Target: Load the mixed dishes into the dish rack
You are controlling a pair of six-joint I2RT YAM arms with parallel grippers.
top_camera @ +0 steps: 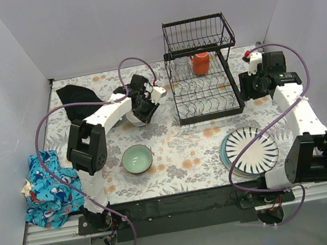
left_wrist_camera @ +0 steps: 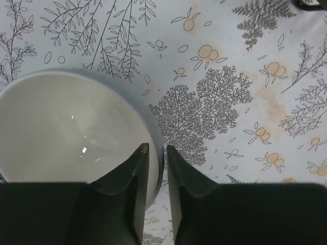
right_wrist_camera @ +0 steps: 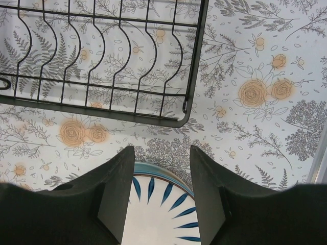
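Jaws astride the bowl rim, rack to the right
My left gripper [left_wrist_camera: 157, 153] stands nearly closed over the rim of the small white bowl [left_wrist_camera: 66, 127]; a real pinch I cannot tell. The dish rack [top_camera: 196, 47] lies just rightward; my right gripper [right_wrist_camera: 162, 155] hangs half-open, empty.

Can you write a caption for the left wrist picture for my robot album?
The left gripper straddles the rim of a white bowl on the flowery tablecloth.
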